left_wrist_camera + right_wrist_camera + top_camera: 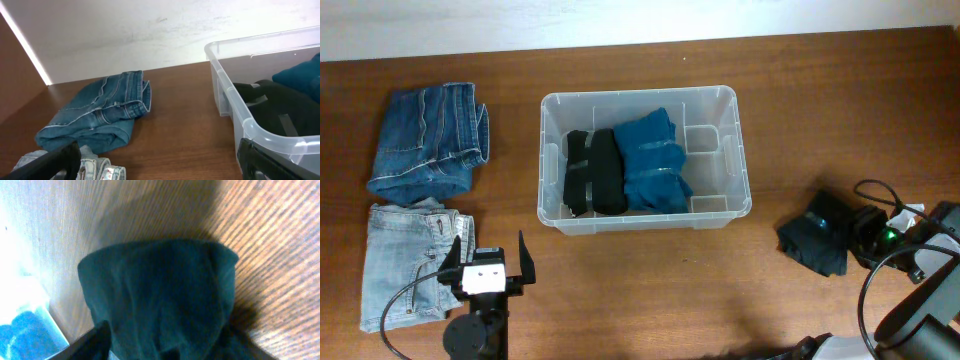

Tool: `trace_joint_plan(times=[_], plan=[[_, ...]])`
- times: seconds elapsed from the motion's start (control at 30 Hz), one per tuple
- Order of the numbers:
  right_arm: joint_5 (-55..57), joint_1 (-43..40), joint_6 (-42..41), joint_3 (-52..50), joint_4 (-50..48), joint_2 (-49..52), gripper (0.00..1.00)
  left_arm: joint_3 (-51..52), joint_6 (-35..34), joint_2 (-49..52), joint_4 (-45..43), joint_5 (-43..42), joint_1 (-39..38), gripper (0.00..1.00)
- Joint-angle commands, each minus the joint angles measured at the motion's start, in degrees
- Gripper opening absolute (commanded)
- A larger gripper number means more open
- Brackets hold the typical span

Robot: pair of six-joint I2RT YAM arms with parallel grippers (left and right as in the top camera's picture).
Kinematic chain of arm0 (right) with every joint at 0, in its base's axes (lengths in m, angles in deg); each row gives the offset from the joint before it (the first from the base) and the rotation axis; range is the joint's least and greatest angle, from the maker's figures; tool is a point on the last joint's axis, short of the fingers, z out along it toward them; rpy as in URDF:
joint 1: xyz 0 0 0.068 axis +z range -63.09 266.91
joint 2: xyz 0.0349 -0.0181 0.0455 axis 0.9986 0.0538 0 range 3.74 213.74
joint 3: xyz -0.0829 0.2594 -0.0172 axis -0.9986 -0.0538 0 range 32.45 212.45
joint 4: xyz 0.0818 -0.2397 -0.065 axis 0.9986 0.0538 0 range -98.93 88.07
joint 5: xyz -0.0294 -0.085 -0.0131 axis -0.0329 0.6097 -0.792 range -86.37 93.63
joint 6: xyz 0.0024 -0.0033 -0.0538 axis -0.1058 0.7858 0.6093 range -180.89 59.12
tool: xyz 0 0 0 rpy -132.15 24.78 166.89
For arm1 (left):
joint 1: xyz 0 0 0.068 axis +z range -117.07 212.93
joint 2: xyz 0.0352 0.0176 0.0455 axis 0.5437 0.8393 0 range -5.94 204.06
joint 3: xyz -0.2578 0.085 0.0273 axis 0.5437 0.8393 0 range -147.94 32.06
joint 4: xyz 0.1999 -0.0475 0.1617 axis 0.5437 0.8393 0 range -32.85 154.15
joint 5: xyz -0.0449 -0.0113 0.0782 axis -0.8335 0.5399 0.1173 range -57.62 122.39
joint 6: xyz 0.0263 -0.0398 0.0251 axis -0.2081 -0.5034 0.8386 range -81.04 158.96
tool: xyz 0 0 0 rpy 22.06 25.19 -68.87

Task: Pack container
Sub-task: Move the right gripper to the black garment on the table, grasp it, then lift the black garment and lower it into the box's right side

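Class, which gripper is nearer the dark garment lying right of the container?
Right. The right gripper is at the dark garment, fingers either side; the left gripper hangs far across the table, by the light jeans.

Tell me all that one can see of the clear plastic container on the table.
The container is a clear plastic rectangular bin with rounded corners and a thick rim, without lid. It stands upright near the middle of the wooden table. In its left part lie a black folded garment and a blue one, side by side and touching; its right part is bare.
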State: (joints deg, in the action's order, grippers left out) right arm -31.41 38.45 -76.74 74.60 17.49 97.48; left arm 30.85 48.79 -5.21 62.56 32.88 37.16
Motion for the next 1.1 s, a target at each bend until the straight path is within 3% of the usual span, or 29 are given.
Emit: trace_joint_plan(times=[0.0,0.1,0.3,0.4,0.63,0.8,0.9,1.07], plan=[[4.8,0.4,-0.1,-3.7,2.2,4.2,0.5,0.3,0.1,-0.4,0.0,0.3,-0.3,1.0],[4.5,0.4,-1.0,-2.7,3.9,3.5,0.48,0.3,0.1,-0.4,0.0,0.3,-0.3,1.0],[0.0,0.4,-1.1,2.0,9.4,0.4,0.33,0.3,0.1,-0.4,0.0,0.3,-0.3,1.0],[-3.6,0.4,-0.8,6.2,14.2,-1.3,0.31,0.3,0.1,-0.4,0.0,0.3,-0.3,1.0],[-11.0,0.4,2.5,15.3,25.2,-6.8,0.16,0.3,0.1,-0.4,0.0,0.3,-0.3,1.0],[-16.0,0.5,3.6,20.6,30.6,-12.6,0.14,0.3,0.1,-0.4,0.0,0.3,-0.3,1.0],[-19.9,0.9,3.6,23.9,32.7,-16.5,0.05,0.3,0.1,-0.4,0.0,0.3,-0.3,1.0],[-24.8,5.6,1.2,30.6,33.9,-22.7,0.05,0.3,0.1,-0.4,0.0,0.3,-0.3,1.0]])
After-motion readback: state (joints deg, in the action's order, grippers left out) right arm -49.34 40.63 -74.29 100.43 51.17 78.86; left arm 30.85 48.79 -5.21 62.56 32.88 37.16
